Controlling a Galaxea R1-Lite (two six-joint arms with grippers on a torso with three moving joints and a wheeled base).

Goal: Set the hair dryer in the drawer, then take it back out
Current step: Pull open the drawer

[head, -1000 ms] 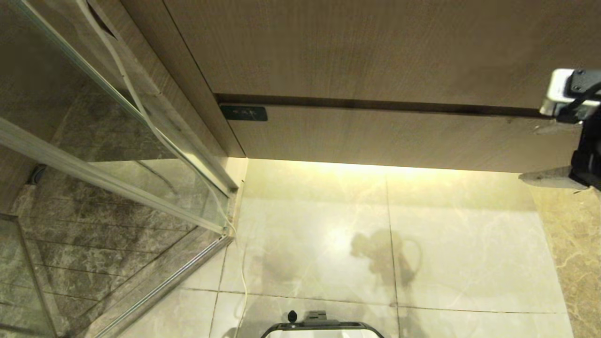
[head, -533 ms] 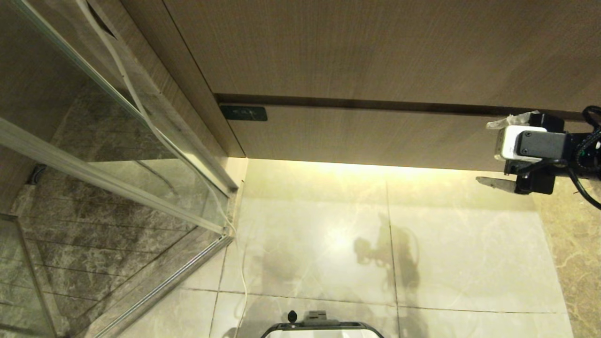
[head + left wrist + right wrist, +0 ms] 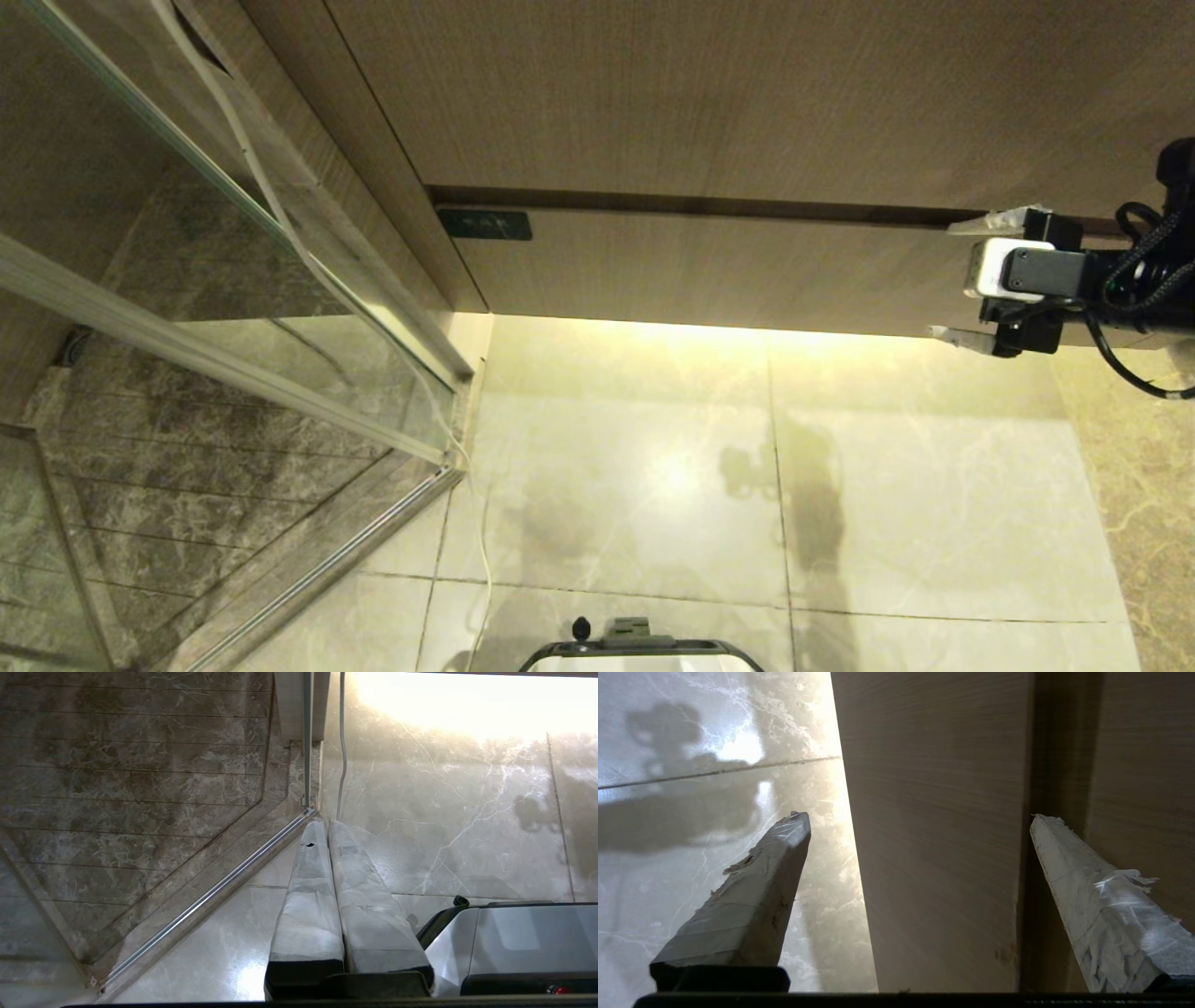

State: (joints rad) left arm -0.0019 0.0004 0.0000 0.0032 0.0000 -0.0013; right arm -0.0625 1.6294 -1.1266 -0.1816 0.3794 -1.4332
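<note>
The hair dryer shows in none of the views, so where it lies cannot be told from here. The drawer (image 3: 747,266) is shut: its wide, shallow wood-grain front runs across the upper middle of the head view, flush under the taller plain panel (image 3: 700,93), with a dark seam between the two and the small black label plate (image 3: 485,224) at its left end. The right end effector (image 3: 962,280) sits at the right edge of that frame, level with the drawer front near its right end, its tape-wrapped fingers (image 3: 752,891) spread wide and holding nothing. In the right wrist view the two fingers straddle the front panel, one over the lit floor (image 3: 653,467) side and the other lying along the dark seam, which reads as a set-up for pinching the panel's edge to pull it out, since the front carries no handle. By that judgement the task is at its very start, with the drawer not yet opened. The left end effector (image 3: 327,830) hangs parked low beside the robot's base (image 3: 514,942), its fingers pressed together and empty, pointing at the corner where the glass shower enclosure (image 3: 187,308) meets the floor. A thin white cord (image 3: 280,224) trails down along the glass to the tiles.
</note>
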